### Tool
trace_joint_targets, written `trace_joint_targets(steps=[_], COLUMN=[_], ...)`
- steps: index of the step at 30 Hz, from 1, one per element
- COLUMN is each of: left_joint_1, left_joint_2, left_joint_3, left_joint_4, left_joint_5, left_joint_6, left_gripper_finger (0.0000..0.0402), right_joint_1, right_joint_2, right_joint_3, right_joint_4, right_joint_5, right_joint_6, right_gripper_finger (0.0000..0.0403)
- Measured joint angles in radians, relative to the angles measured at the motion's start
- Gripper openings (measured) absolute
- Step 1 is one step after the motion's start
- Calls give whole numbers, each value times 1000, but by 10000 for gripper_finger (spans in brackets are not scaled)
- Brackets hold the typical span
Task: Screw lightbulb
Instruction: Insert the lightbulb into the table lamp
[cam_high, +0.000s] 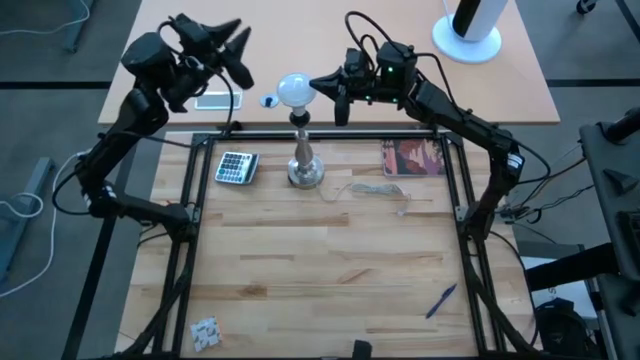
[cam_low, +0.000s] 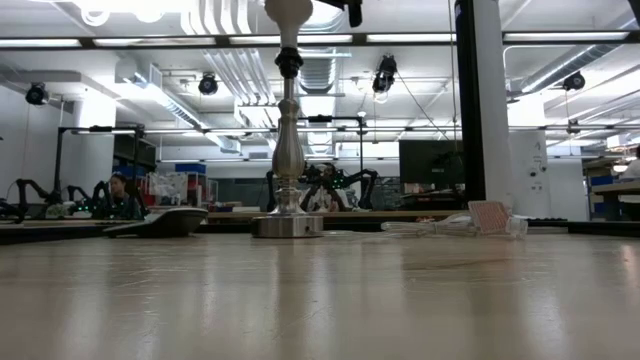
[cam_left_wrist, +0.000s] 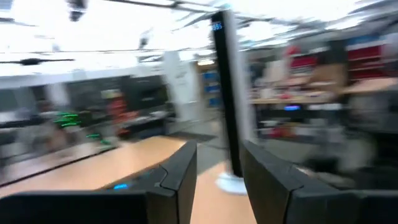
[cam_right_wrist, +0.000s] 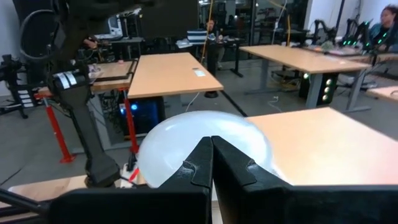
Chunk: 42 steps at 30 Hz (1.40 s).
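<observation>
The white lightbulb (cam_high: 293, 90) stands upright with its base in the black socket (cam_low: 289, 62) on top of the silver stand (cam_high: 304, 160), which rests on its round foot at the table's far middle. My right gripper (cam_high: 318, 83) is shut and level, with its fingertips at the bulb's right side; in the right wrist view the bulb (cam_right_wrist: 186, 140) fills the space behind the shut fingers. My left gripper (cam_high: 242, 52) hovers open to the left of the bulb and clear of it. Nothing shows between its fingers (cam_left_wrist: 214, 180). My right gripper's shut fingertips (cam_right_wrist: 208, 152) stand against the bulb's glass dome (cam_right_wrist: 168, 140), at its widest part. They come level from the table's right. I cannot tell whether they touch the glass.
A calculator (cam_high: 236, 167) lies left of the stand, and a slack cord (cam_high: 375, 190) and a red card (cam_high: 412, 157) lie to its right. A blue pen (cam_high: 440, 300) and a small white piece (cam_high: 205, 333) lie near the front. A white cylinder (cam_high: 468, 25) stands on the far table.
</observation>
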Motion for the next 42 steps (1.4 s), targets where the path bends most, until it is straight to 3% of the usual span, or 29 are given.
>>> trace_joint_targets(steps=[4, 15, 42], left_joint_1=[1, 0, 0], left_joint_2=[9, 13, 14], left_joint_3=[0, 0, 0], left_joint_4=[50, 60, 47], left_joint_5=[-95, 28, 28], left_joint_6=[56, 64, 24], left_gripper_finger=[132, 151, 102], right_joint_1=[0, 0, 0], right_joint_2=[-5, -6, -8], right_joint_3=[0, 0, 0], right_joint_4=[-1, -26, -24], right_joint_5=[0, 1, 0], right_joint_6=[-6, 3, 3], right_gripper_finger=[0, 0, 0])
